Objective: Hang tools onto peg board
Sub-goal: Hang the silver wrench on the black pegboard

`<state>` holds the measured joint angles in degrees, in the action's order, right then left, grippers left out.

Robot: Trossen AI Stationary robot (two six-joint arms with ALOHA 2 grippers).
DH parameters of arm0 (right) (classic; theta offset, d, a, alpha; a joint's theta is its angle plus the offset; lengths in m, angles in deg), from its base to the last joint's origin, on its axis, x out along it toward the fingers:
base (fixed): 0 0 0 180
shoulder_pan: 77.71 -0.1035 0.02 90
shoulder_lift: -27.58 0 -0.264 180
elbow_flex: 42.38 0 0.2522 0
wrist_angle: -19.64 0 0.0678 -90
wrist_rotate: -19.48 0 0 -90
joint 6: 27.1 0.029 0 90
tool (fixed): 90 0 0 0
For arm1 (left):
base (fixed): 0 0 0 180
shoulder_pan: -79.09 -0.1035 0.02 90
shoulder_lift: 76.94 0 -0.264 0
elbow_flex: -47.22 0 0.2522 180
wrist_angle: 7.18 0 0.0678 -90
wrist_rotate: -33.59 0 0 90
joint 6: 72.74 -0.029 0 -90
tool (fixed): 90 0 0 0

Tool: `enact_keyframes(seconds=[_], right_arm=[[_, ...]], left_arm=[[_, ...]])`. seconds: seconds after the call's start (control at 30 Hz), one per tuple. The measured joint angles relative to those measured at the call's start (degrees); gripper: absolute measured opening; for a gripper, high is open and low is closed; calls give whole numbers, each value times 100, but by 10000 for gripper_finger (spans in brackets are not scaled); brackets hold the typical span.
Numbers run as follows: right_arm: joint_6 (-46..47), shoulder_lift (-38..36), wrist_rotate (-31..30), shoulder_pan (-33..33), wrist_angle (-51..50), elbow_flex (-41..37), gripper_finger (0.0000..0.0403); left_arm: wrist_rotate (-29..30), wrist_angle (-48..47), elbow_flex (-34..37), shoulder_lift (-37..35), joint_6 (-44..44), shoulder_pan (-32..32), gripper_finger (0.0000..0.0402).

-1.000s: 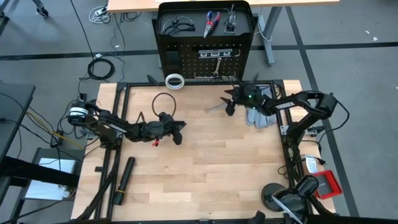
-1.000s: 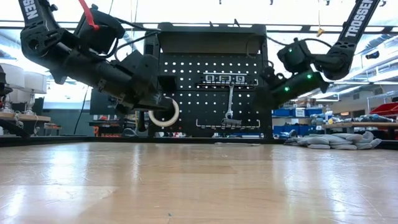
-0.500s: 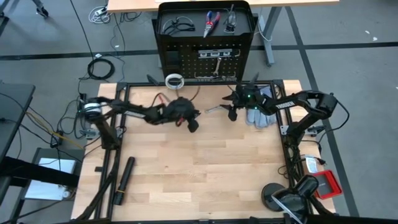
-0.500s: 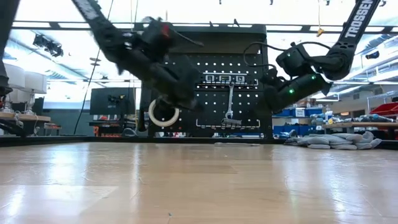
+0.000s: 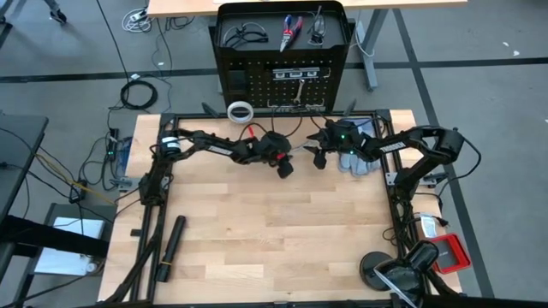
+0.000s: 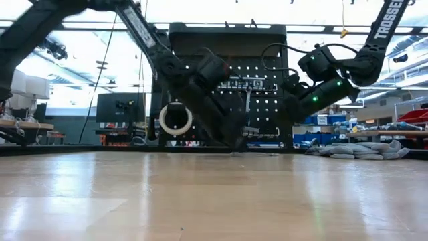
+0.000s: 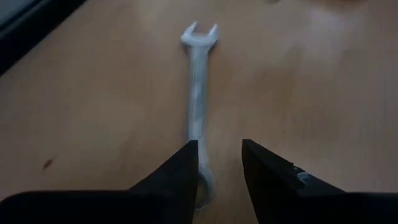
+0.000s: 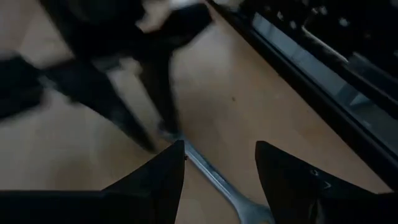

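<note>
A small silver wrench (image 7: 198, 99) lies flat on the table in front of the peg board (image 5: 282, 60). In the high view the wrench (image 5: 299, 149) is between my two grippers. My left gripper (image 7: 221, 163) is open and low, with its fingers over the wrench's ring end. My right gripper (image 8: 217, 163) is open and hovers over the shaft, raised off the table in the low view (image 6: 292, 107). The white tape ring (image 5: 241, 111) stands at the board's foot. Pliers (image 5: 292, 30) and glasses (image 5: 240, 36) lie on the top shelf. A second wrench (image 5: 300, 90) hangs on the board. My left gripper comes slanting down from the table's left, fingers lying along the wrench. One finger (image 7: 180, 177) covers part of the ring end (image 7: 205, 186). I cannot tell whether it touches the wrench, which lies flat on the table.
A grey cloth heap (image 5: 360, 158) lies right of my right gripper. A long black cylinder (image 5: 171, 248) lies near the table's left near corner. A black frame (image 5: 167, 171) borders the table. The wide wooden surface (image 5: 282, 231) toward the near edge is open.
My left arm has swung quickly from the table's left side toward the right and far edge. It stretched out and dropped down to the wrench. My right gripper has shifted and come down slightly above the wrench, which has not moved.
</note>
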<state>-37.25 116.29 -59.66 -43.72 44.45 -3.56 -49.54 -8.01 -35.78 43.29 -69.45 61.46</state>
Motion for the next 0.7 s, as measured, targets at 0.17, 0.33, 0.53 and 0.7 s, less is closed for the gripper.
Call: enact_keyframes(seconds=[0.17, 0.33, 0.53, 0.7], right_arm=[[-10, -14, 119, 34, 294, 0, 203], [-52, -29, 261, 80, 456, 0, 203], [-47, -35, 526, 152, 555, 0, 203], [-40, -35, 548, 173, 547, 0, 203]], left_arm=[[88, -278, -3, -16, -123, 40, 138], [-166, -614, -25, -50, -19, 37, 134], [-817, -976, -14, -134, 318, 84, 117], [-1553, -1803, -332, -219, 643, 83, 105]])
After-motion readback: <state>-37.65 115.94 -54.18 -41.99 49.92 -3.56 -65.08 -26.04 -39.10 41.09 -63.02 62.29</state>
